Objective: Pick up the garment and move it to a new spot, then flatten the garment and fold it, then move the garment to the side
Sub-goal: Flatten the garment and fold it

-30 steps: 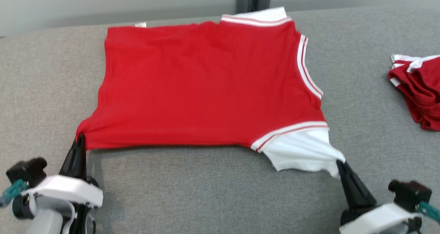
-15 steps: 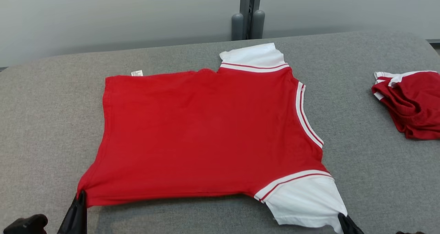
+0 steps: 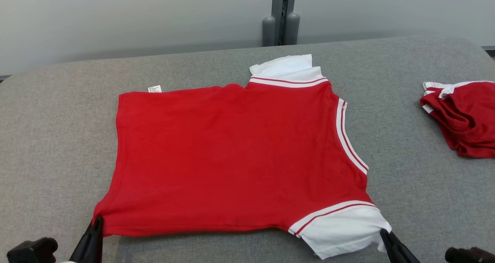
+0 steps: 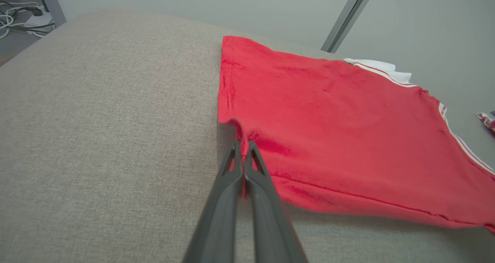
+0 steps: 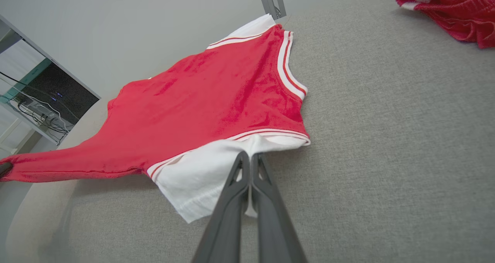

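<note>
Left gripper (image 4: 243, 145) and right gripper (image 5: 249, 154) stay clenched on corners of the garment (image 3: 232, 158); its near edge has been lifted higher; folding probably comes next.

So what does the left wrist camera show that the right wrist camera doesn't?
Left wrist view: the left end effector shut on a hem corner of the red shirt, close up. Right wrist view: the right end effector shut on the shirt's near white sleeve. Both: the shirt spread over the grey surface.
</note>
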Motion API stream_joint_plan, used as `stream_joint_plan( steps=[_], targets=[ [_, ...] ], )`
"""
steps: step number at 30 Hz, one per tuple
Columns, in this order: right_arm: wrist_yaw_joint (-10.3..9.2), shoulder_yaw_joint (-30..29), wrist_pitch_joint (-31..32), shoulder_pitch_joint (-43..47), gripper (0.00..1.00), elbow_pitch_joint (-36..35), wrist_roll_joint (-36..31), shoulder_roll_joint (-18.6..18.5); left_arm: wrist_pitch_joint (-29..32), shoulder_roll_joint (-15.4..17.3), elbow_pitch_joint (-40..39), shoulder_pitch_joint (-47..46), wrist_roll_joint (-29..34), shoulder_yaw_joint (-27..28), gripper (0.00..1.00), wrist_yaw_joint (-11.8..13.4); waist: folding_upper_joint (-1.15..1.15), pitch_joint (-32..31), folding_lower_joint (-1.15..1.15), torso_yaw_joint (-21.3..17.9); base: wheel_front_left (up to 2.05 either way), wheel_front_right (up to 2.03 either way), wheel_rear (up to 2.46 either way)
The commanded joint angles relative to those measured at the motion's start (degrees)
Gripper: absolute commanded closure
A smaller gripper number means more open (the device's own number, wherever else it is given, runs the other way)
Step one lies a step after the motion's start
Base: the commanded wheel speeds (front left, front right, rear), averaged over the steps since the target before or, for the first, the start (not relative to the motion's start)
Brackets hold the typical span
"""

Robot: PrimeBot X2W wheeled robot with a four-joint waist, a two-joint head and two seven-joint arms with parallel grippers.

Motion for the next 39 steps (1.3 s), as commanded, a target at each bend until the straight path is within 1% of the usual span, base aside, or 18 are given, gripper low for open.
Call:
stream_joint_plan(
  steps=[1,6,9,16,21,22,31,35,36,37,38,39],
  targets=[
    [0.01,0.1,0.3,-2.2,1.0,0.1,0.7,-0.1,0.7,0.7,-0.3,-1.9,-0.6,-0.1,1.0,-0.6,0.0,0.8,0.0,0.1,0.0,0.0,0.0],
    [0.01,-0.8,-0.4,-8.2,1.0,1.4,0.6,-1.7,3.0,2.2,0.2,-5.3,-1.9,0.2,1.0,-2.2,0.0,3.3,0.0,0.5,0.0,0.0,0.0],
    [0.01,-1.0,-0.8,-12.4,1.0,2.9,0.9,-2.5,4.4,2.8,0.7,-7.9,-2.7,0.5,1.0,-2.6,0.0,5.1,0.0,1.0,0.0,0.0,0.0],
    [0.01,0.6,-1.5,-22.3,1.0,9.1,1.5,-5.3,6.7,3.4,2.7,-14.2,-3.7,-0.2,1.0,-3.8,0.0,9.1,0.0,1.9,0.0,0.0,0.0],
    [0.01,1.9,-2.7,-28.5,1.0,14.9,2.8,-6.6,7.1,2.9,5.0,-17.3,-4.1,-0.9,1.0,-4.6,0.0,11.0,0.0,2.3,0.0,0.0,0.0],
    [0.01,1.9,-2.7,-28.5,1.0,14.9,2.8,-6.6,7.1,2.9,5.0,-17.3,-4.1,-0.9,1.0,-4.6,0.0,11.0,0.0,2.3,0.0,0.0,0.0],
    [0.01,4.4,-4.7,-38.9,1.0,24.7,4.8,-8.0,5.6,1.2,10.2,-22.7,-3.5,-2.7,1.0,-6.1,0.0,14.0,0.0,3.2,0.0,0.0,0.0],
    [0.01,5.9,-5.6,-42.2,1.0,28.2,5.2,-8.6,4.6,0.2,12.8,-24.9,-3.4,-3.5,1.0,-7.0,0.0,14.9,0.0,3.7,0.0,0.0,0.0],
    [0.01,6.4,-6.1,-42.7,0.87,28.7,5.2,-8.7,4.2,-0.2,13.3,-25.3,-3.6,-3.7,0.71,-7.3,0.0,15.0,0.0,3.8,0.0,0.0,0.0],
    [0.01,6.9,-6.6,-43.0,0.58,29.1,5.3,-8.7,4.1,-0.5,13.9,-25.6,-3.9,-3.9,0.2,-7.7,0.0,15.1,0.0,3.9,0.0,0.0,0.0],
    [0.01,7.3,-7.2,-43.3,0.02,29.3,5.2,-8.8,3.5,-0.6,14.2,-25.9,-3.8,-3.9,0.0,-7.9,0.0,15.2,0.0,3.9,0.0,0.0,0.0],
    [0.01,7.8,-8.0,-43.5,0.0,29.4,4.2,-9.3,2.7,-0.7,14.5,-26.2,-3.6,-3.7,0.0,-8.0,0.0,15.2,0.0,3.9,0.0,0.0,0.0]
  ],
)
